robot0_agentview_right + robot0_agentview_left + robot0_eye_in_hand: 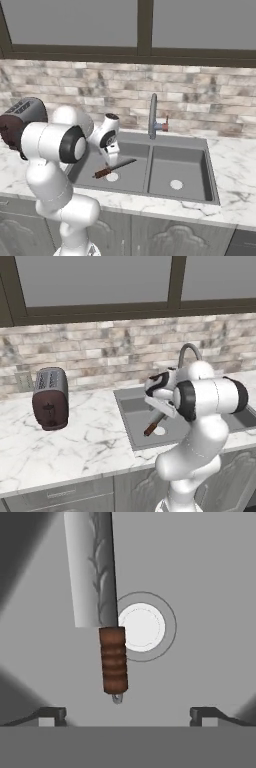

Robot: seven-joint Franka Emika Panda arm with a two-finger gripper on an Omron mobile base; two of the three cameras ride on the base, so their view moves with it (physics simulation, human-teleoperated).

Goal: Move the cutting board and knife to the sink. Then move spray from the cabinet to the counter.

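the white arm rises from the base in front of the sink [210, 165], bends at a dark-ringed elbow and reaches forward and down over the sink's left basin. the tool [128, 712] hangs above the basin floor with its 2 dark tips [50, 714] spread wide apart and nothing between them; in the left base view the tool [159, 406] sits just over the knife.

the knife [102, 607] lies flat on the floor of the left basin, free of the tool. its blade is broad, grey and smooth with a darker wavy pattern along one side; its handle is reddish-brown, round and ribbed, with a small metal loop at the end. the handle lies just beside the round white drain [142, 626], which is ringed by a thin circle. in the right base view the knife [114, 168] lies aslant across the basin, handle toward the front.

the sink is a dark grey double basin with a curved metal tap [153, 116] behind it. it is set in the surface [90, 441], white marble with grey veins, over grey drawers. a rounded dark red and grey toaster [50, 397] stands on the surface well to the left, against a brick-patterned wall.
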